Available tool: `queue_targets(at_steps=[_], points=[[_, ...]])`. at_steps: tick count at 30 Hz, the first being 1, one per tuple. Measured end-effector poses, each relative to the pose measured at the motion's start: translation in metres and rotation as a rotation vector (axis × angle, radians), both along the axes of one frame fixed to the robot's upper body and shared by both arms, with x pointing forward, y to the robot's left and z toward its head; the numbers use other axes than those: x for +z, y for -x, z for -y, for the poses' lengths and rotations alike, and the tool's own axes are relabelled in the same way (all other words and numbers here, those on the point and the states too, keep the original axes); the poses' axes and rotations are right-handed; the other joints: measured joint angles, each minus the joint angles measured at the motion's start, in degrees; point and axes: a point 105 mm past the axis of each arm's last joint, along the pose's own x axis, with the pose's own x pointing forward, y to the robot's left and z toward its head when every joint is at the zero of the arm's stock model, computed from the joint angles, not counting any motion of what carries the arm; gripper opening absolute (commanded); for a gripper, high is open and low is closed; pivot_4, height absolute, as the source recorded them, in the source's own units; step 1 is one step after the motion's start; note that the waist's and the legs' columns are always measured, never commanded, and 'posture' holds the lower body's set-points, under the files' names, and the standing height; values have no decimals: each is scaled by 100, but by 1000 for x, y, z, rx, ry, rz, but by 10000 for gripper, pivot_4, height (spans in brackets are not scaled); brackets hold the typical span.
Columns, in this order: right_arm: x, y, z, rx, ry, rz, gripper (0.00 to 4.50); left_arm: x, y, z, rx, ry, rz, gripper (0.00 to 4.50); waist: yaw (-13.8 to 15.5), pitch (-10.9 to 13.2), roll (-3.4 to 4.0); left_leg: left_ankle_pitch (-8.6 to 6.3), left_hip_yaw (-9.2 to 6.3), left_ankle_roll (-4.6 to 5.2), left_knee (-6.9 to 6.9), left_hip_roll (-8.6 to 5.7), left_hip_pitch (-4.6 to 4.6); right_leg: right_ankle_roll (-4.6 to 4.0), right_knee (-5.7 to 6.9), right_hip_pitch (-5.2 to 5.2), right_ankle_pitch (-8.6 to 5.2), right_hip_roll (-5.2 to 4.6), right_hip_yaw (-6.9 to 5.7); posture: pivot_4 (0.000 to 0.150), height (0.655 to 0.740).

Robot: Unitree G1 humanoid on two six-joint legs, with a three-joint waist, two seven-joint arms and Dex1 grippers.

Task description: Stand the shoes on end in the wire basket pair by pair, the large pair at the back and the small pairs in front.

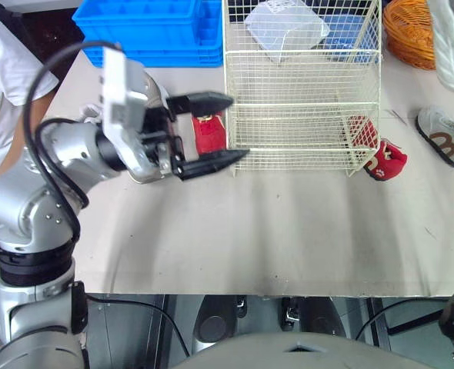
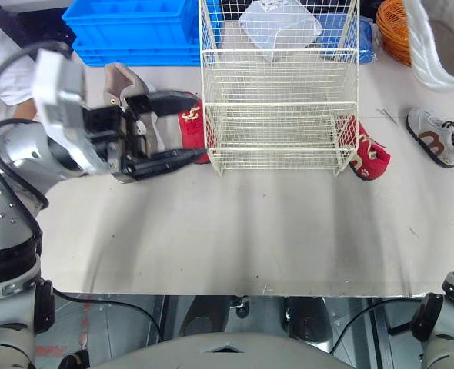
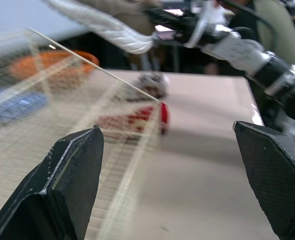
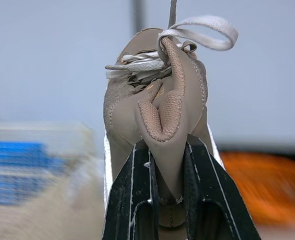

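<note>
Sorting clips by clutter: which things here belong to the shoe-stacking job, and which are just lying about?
Job: wire basket; left red shoe; right red shoe; grey shoe; taupe shoe held in the right gripper; taupe shoe on the table; open left gripper.
Lying about: blue crate; orange basket; clear plastic container.

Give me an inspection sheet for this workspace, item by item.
Surface: beige table, faint marks.
Job's things: wire basket, no shoe seen inside; red shoe at its left, second red shoe at its right; grey sneaker farther right; loose tan shoe back left.
Clutter: blue crate, orange basket, clear plastic box.
Grippers: left gripper open beside basket; right gripper shut on held tan shoe.
Cables: black cable looped behind left gripper.
Surroundings: person's white sleeve at left.
</note>
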Motion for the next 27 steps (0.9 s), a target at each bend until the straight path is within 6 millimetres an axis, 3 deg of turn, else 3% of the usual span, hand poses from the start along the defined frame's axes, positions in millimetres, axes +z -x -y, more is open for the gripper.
queue_targets(at_steps=[4,6,8,11,15,21,27], points=[[0,6,-46,184,212,-11,67,21,-1,-15,28,54,42,45000,0,9,-14,0,2,0,0,0,-1,0,-2,1,0,-1,0,1500,6860],[-5,9,-68,295,369,-39,67,33,-2,-28,55,69,67,45000,1,25,-20,0,2,1,3,-2,-1,0,-1,0,1,-2,0,1500,6860],[3,19,-92,430,585,-19,67,45,-4,-45,98,94,91,45000,-3,49,-21,0,4,1,3,-2,-2,0,0,-4,1,-2,1,1500,6860],[10,33,-105,524,764,34,67,49,-3,-53,100,104,94,45000,21,61,-43,0,-2,1,1,-1,-9,1,-6,-4,0,-2,-8,1500,6860],[-5,37,-117,638,973,37,67,51,3,-57,58,141,68,45000,5,73,-65,0,-3,2,4,-2,-11,2,-10,0,1,-8,-11,1500,6860],[-14,40,-147,735,1322,281,67,13,1,-35,-46,11,-67,45000,-16,77,-69,2,-2,-1,6,2,-8,1,3,-6,1,-3,-11,1500,6860],[-25,26,-157,727,1459,379,67,-26,2,-22,-153,-236,-161,45000,5,84,-79,1,1,0,12,-1,-15,2,2,-10,1,-5,-10,1500,6860]])
